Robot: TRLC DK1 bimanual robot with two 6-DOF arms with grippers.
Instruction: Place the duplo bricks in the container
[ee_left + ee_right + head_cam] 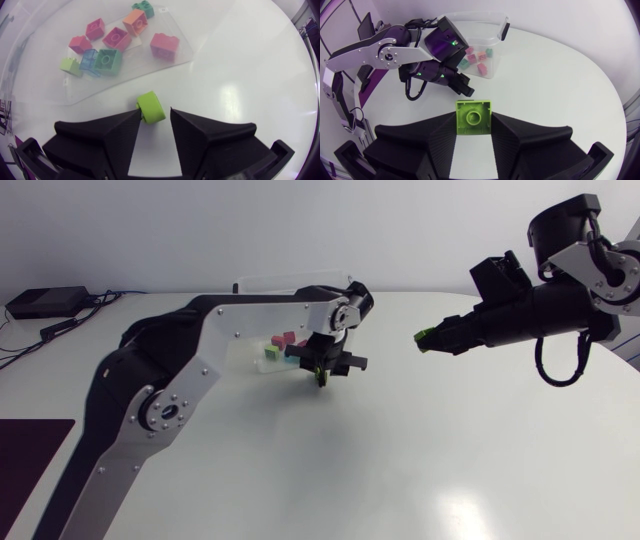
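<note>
The right gripper [473,120] pinches a lime brick [473,111], held well apart from the container [125,80]. A second lime brick [150,105] sits at the left gripper [155,110], just beside the container's wall; we cannot tell whether it is clamped. Step in hand, as we judge it: transfer. Next, carry each brick over the rim, then release.

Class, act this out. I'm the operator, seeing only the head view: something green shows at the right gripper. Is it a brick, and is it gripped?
Observer: Yes. In the right wrist view the right gripper is shut on a lime-green brick, both fingers against its sides.
Operator: What is in the container?
Observer: The left wrist view shows an orange brick in the container, which your view does not show.
</note>
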